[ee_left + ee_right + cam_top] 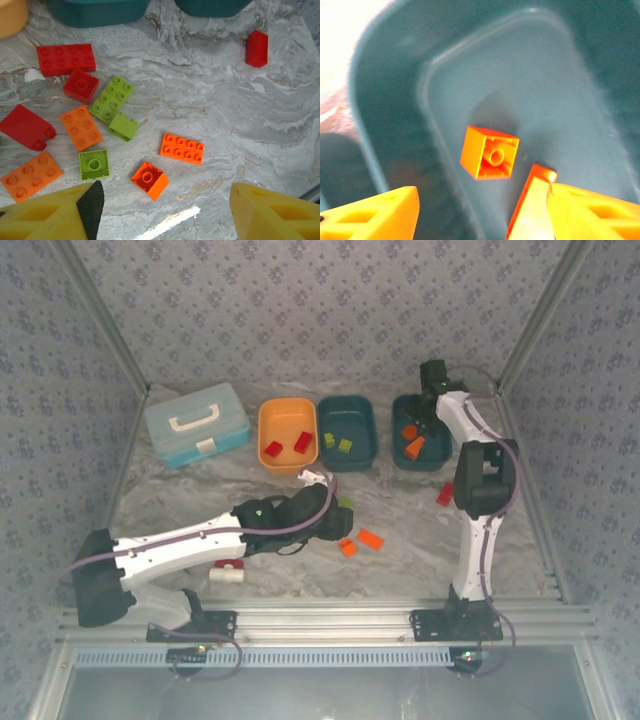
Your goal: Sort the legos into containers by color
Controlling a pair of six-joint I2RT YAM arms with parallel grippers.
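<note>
The right tool (482,212) is hanging wide open over the far-right dark teal plastic tub (385,100), a small orange plastic brick (530,205) lying on the tub floor, clear of the fingers; rising straight should leave it there. The left tool (165,212) is hovering wide, empty, above loose bricks (182,148) on the worktop (260,130).

Top external: high above and behind the near edge of the table (400,570), facing down and forward; far off, taking in the whole tabletop.
Left wrist: low over the table, facing down at a slant; near.
Right wrist: just above the right teal tub (385,125), facing down into it; very near, blurred.
Top and left wrist share: the long orange brick (370,538), the red brick (445,493) and the marble surface between them.
Top and right wrist share: the inside of the right teal tub.
</note>
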